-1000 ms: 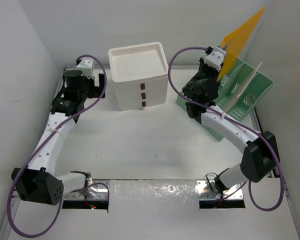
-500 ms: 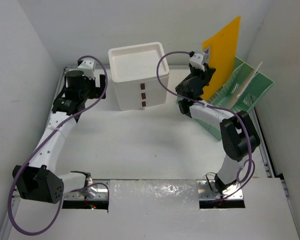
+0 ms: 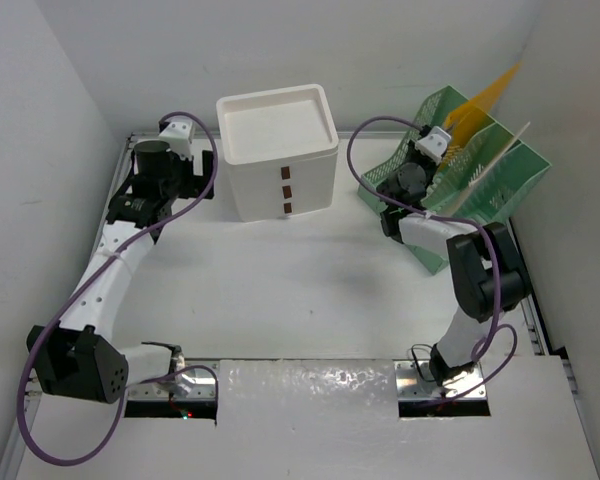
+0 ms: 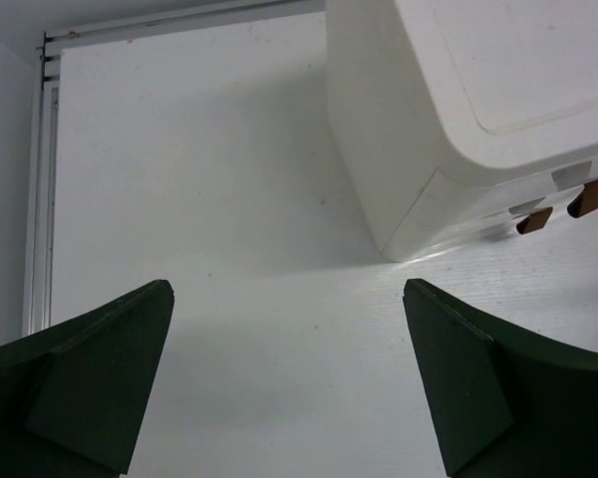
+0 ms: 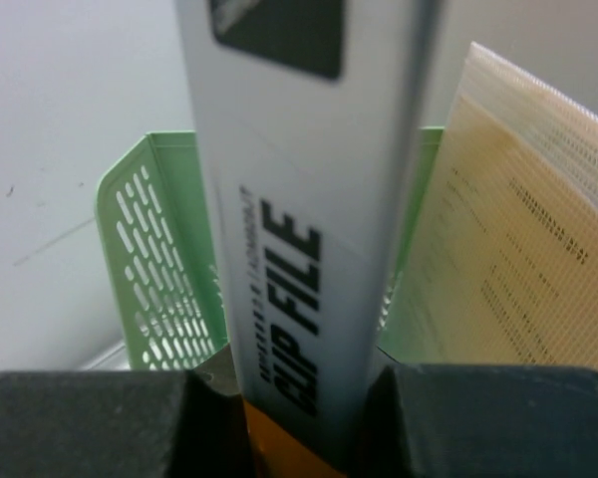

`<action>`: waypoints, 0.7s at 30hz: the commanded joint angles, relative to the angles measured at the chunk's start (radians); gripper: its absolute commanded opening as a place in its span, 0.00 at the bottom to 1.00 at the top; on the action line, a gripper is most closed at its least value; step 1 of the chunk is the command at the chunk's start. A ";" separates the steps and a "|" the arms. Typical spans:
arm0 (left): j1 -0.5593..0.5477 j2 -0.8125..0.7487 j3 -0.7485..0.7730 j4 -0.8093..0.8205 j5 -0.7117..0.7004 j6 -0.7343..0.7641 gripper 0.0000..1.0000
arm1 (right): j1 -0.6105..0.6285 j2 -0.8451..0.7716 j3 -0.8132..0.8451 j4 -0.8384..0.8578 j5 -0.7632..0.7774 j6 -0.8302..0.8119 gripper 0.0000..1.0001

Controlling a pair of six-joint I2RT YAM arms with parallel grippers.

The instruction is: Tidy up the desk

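right gripper point(image 5: 297, 413), clamped on the yellow clip file point(image 5: 299, 249), should ease it straight into 1 slot of the far-right-corner green rack point(image 3: 505, 185); left gripper point(image 4: 289, 383) idles, jaws apart

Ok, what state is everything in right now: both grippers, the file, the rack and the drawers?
left gripper: open, empty.
right gripper: shut on the clip file.
clip file: tilted, lower end inside the green rack.
green rack: standing on the desk, also holding a pale folder.
drawer box: all three drawers look shut.
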 commanded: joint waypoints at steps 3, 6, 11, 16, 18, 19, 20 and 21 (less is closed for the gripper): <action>-0.005 0.008 0.009 0.020 0.058 0.010 1.00 | -0.014 0.018 -0.037 0.149 -0.078 0.128 0.00; -0.004 0.011 0.012 0.020 0.058 0.012 1.00 | -0.014 0.044 -0.057 0.163 -0.073 0.144 0.00; 0.000 0.011 0.011 0.020 0.068 0.012 1.00 | -0.014 0.104 -0.063 0.197 -0.020 0.118 0.00; 0.001 0.011 0.011 0.015 0.072 0.012 1.00 | -0.012 0.116 -0.072 0.090 -0.009 0.184 0.03; 0.001 0.011 0.009 0.017 0.075 0.016 1.00 | -0.012 0.082 -0.086 -0.036 -0.061 0.275 0.34; 0.001 0.011 0.009 0.017 0.075 0.016 1.00 | -0.012 0.038 -0.088 -0.084 -0.125 0.294 0.46; 0.001 0.011 0.008 0.018 0.075 0.016 1.00 | -0.011 0.012 -0.088 -0.186 -0.157 0.308 0.56; 0.001 0.011 0.009 0.018 0.075 0.016 1.00 | -0.009 -0.019 -0.081 -0.243 -0.188 0.326 0.73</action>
